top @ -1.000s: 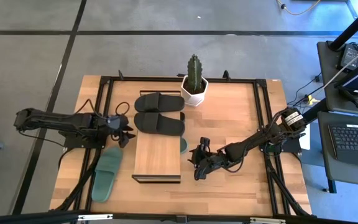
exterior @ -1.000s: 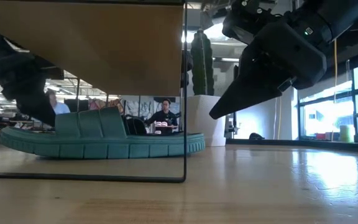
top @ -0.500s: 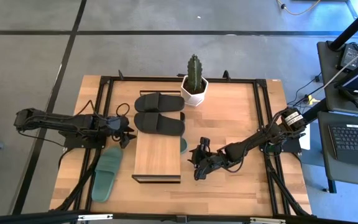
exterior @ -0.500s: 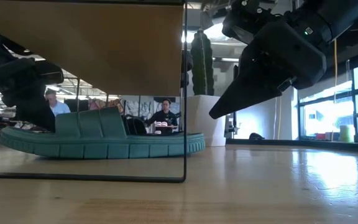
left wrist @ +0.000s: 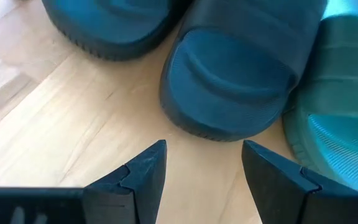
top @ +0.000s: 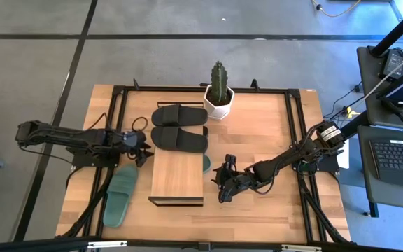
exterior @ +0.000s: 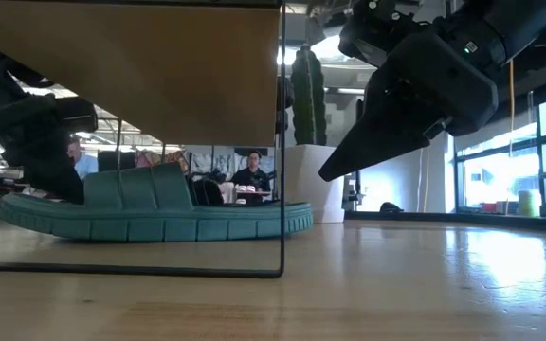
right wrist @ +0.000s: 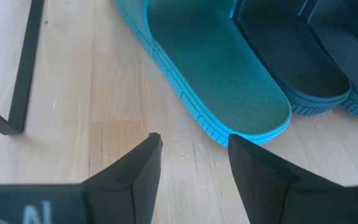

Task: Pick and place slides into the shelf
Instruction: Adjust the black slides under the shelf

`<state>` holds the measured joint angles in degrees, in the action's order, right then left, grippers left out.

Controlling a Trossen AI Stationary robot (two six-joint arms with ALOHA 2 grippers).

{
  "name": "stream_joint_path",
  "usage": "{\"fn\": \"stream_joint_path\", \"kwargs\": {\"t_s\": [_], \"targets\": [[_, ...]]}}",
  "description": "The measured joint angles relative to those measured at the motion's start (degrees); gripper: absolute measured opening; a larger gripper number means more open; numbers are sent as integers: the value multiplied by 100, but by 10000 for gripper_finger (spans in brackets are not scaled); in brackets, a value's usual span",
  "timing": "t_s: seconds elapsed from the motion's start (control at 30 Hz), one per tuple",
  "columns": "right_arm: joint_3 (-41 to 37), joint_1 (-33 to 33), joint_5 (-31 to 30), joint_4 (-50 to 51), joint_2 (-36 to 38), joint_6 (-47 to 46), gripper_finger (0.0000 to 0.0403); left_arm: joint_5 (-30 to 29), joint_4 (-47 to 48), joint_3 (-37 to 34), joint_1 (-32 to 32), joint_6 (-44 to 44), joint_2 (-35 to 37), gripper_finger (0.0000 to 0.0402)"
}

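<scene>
Green slide [right wrist: 219,81] under the shelf [top: 177,175] faces the right pincer [right wrist: 191,162], open and empty.

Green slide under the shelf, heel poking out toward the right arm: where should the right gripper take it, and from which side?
Judging by its pose, grip the green slide at its exposed heel rim, coming in low from the right of the shelf. The sole lies flat with the rounded heel facing the open right gripper; one finger above the footbed, one under the edge. The strap sits beneath the plank, out of reach.
</scene>
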<state>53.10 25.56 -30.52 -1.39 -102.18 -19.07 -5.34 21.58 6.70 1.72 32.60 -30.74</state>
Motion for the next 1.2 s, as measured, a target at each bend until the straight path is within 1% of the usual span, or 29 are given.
{"fn": "stream_joint_path", "kwargs": {"t_s": [0.17, 0.27, 0.5, 0.7, 0.97, 1.2], "targets": [[0, 1, 0, 0, -1, 2, 187, -134, -190, 0, 0, 32, -285, 199], [0, 1, 0, 0, -1, 2, 187, -313, -371, 0, 2, 81, -455, 199], [0, -6, 0, 0, -1, 7, 187, -415, -465, 0, 0, 144, -773, 199], [0, -15, 0, 4, -1, 21, 187, -827, -598, 0, 0, 192, -908, 199], [0, -15, 0, 48, -1, 24, 187, -998, -901, 0, 2, 181, -945, 199], [0, -15, 0, 50, -1, 22, 187, -1035, -888, 0, 2, 154, -945, 199]]}}
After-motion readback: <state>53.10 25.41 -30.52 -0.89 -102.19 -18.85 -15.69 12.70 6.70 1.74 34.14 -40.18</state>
